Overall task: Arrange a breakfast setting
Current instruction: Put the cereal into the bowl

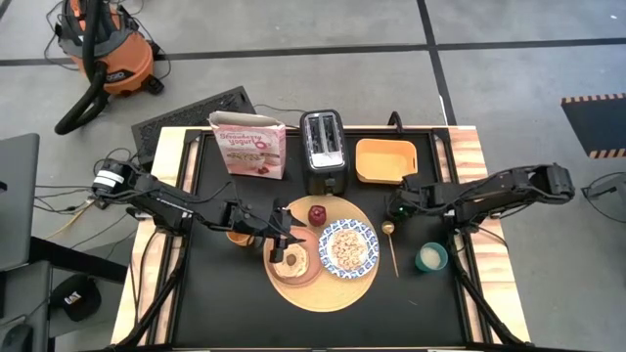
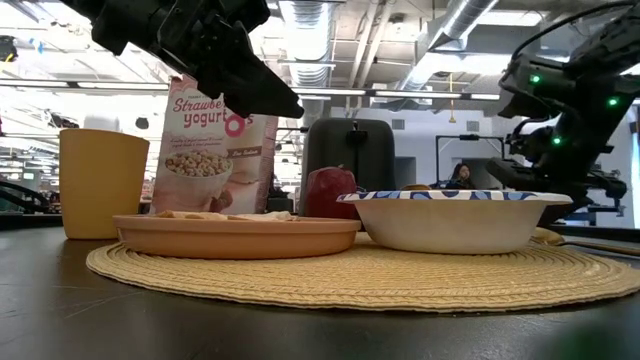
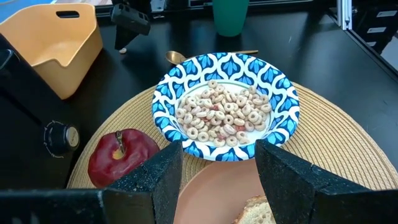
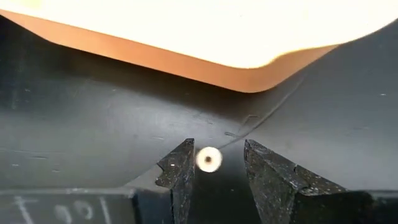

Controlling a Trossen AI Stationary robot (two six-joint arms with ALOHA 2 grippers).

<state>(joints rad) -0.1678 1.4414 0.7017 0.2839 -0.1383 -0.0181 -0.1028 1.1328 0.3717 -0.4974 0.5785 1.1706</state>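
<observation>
A round woven straw placemat lies mid-table. On it stand a salmon-pink plate (image 1: 293, 274) with round toasted bread (image 1: 291, 261), a blue-and-white dish (image 3: 273, 87) full of cereal (image 3: 224, 112), and a small red apple (image 1: 318, 213). A slim golden spoon (image 1: 391, 244) lies on the black table to the placemat's right. My left gripper (image 3: 219, 149) is open and empty above the plate, clear of it in the low view (image 2: 270, 95). My right gripper (image 4: 217, 152) is open, low over the table by the yellow tray (image 1: 384, 159). One loose cereal ring (image 4: 208, 159) lies between its fingertips.
A black toaster (image 1: 323, 147) and a cereal box (image 1: 249, 145) stand at the back. A teal cup (image 1: 430, 257) stands right of the spoon and a yellow cup (image 2: 100, 180) left of the plate. The right arm (image 2: 560, 120) hangs behind the dish.
</observation>
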